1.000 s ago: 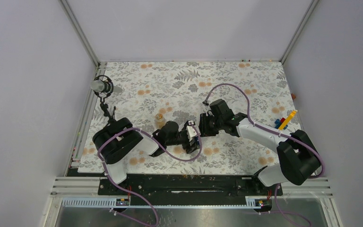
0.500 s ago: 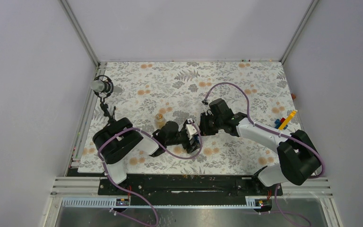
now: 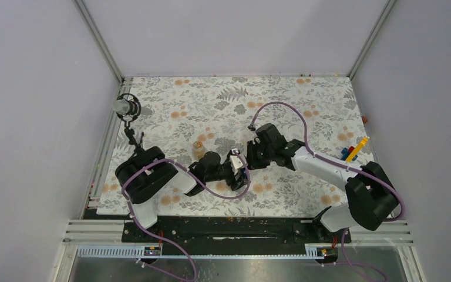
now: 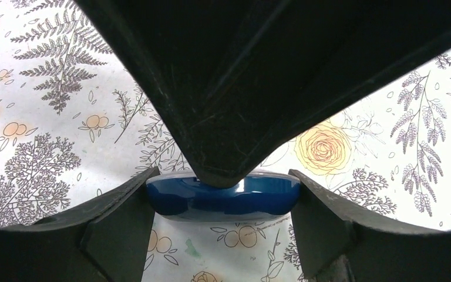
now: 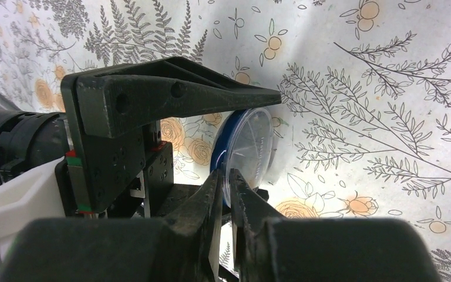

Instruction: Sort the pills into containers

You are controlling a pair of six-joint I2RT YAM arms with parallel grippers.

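Your left gripper [image 4: 222,191] squeezes the dark blue round container [image 4: 223,201] from both sides. The container is tipped on its side, with its top facing your right gripper [image 5: 228,189]. That gripper's fingers are almost together and pinch the edge of the clear round lid [image 5: 248,144]. The small amber-brown bottle [image 3: 198,148] stands on the flowery table cover [image 3: 305,100], just beside your left arm.

Both arms fold inward and meet low at mid-table, the left arm [image 3: 152,179] holding its left gripper [image 4: 223,200] clamped on the dark blue container [image 4: 258,198], the right arm [image 3: 323,167] bringing its right gripper [image 5: 228,182], fingers nearly together, to the container's rim.
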